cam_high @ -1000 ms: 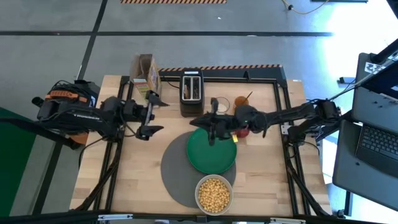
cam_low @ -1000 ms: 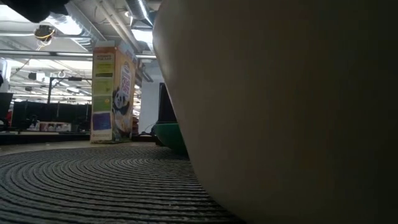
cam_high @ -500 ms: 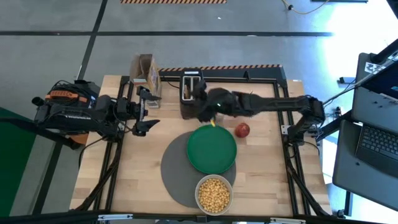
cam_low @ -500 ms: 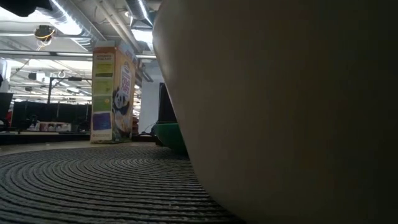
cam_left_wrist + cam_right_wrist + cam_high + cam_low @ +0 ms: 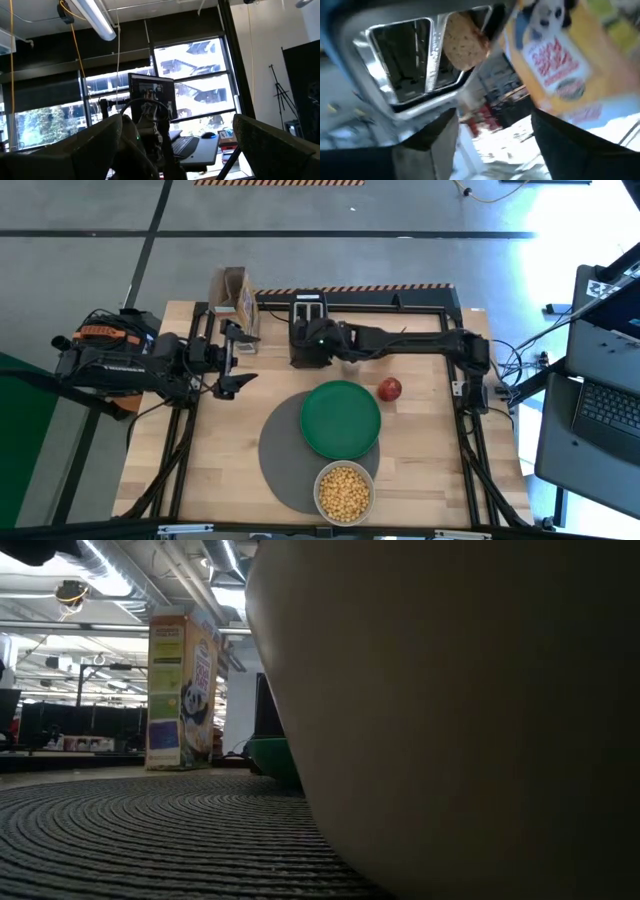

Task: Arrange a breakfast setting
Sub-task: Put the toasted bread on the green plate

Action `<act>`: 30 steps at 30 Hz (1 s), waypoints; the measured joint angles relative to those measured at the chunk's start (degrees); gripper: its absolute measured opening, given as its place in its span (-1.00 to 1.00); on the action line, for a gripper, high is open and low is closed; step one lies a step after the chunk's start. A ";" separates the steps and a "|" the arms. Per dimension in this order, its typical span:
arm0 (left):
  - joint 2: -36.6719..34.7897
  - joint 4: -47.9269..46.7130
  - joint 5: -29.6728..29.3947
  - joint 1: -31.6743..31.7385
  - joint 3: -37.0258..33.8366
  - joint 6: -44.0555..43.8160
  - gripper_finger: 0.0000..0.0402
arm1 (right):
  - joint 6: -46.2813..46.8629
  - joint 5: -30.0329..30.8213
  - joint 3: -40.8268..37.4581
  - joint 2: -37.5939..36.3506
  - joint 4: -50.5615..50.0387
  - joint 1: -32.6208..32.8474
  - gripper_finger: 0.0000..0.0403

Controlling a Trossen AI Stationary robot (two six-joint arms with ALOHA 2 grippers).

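The round grey mat (image 5: pixel 282 455) lies on the table's near middle. The green plate (image 5: pixel 340 420) rests on its far part, and the pale bowl (image 5: pixel 343 492) of yellow cereal (image 5: pixel 343 490) on its near edge. The red apple (image 5: pixel 389 388) sits on the table to the right of the plate. The brown toast slice (image 5: pixel 462 45) stands in a slot of the black toaster (image 5: pixel 308 310). My right gripper (image 5: pixel 303 345) is open over the toaster, its fingers (image 5: pixel 425 145) apart short of the slots. My left gripper (image 5: pixel 237 365) is open and empty at the left. I see no spoon.
A cereal box (image 5: pixel 238 298) stands at the far left, beside the toaster; it also shows in the right wrist view (image 5: pixel 560 55). My right arm (image 5: pixel 410 342) stretches along the table's far side. Bare wood lies to the left of the mat and to the right of the apple.
My right gripper has gone from over the plate's far rim toward the table's far edge and left, to above the toaster. The apple, partly under the arm before, now shows whole and in the same place. My left gripper has drawn back slightly toward the left edge.
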 joint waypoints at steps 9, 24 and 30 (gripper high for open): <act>-2.53 -2.94 0.09 0.00 0.00 -0.02 0.87 | -15.27 -8.09 -0.04 1.50 3.33 -1.48 -0.09; -3.57 -5.09 -1.72 0.02 0.00 -0.02 0.87 | -13.89 2.55 13.02 11.12 3.42 -1.38 -0.10; -4.65 -6.76 -1.35 0.00 -0.02 -0.02 0.87 | -8.17 4.98 19.62 12.89 -12.53 -1.34 -0.10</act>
